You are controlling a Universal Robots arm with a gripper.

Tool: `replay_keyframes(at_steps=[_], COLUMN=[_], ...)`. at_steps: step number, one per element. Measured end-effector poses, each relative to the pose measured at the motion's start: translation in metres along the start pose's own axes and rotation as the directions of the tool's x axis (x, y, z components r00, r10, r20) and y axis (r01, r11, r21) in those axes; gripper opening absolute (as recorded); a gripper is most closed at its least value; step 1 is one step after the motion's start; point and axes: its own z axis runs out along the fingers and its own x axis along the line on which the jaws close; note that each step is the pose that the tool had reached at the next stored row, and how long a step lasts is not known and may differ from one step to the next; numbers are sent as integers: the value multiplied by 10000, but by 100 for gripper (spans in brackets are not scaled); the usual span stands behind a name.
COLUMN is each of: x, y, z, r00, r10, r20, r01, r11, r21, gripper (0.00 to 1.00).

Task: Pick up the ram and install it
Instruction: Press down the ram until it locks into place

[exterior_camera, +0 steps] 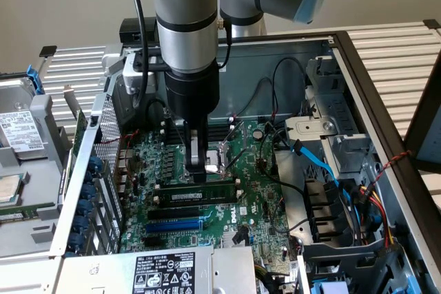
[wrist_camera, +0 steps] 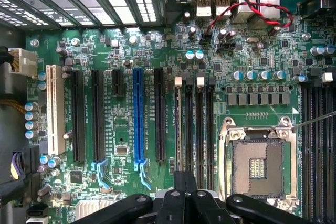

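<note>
The ram (exterior_camera: 200,194), a long dark-green stick with a white label, stands on edge in a black memory slot on the green motherboard (exterior_camera: 255,197), between the CPU socket (exterior_camera: 222,151) and the blue expansion slot (exterior_camera: 176,225). My gripper (exterior_camera: 198,175) hangs straight down over the ram's middle. Its fingers are shut, their tips at the stick's upper edge; I cannot tell whether they pinch it. In the wrist view the shut gripper (wrist_camera: 185,182) sits over the row of black memory slots (wrist_camera: 195,124) beside the CPU socket (wrist_camera: 257,163).
The open PC case has a perforated metal wall (exterior_camera: 103,170) on the exterior view's left. A drive cage (exterior_camera: 331,191) with blue and black cables is on the right, and a labelled power supply (exterior_camera: 162,270) in front. A red-black wire (wrist_camera: 252,9) crosses near the rear ports.
</note>
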Motion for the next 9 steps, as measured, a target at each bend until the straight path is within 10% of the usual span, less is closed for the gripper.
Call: replay_keyframes(at_steps=[9], x=[0], y=[1], z=[26], r00=[10000], r10=[1], r20=[0], r01=[-1], r11=[10000], r21=[16], gripper=[11])
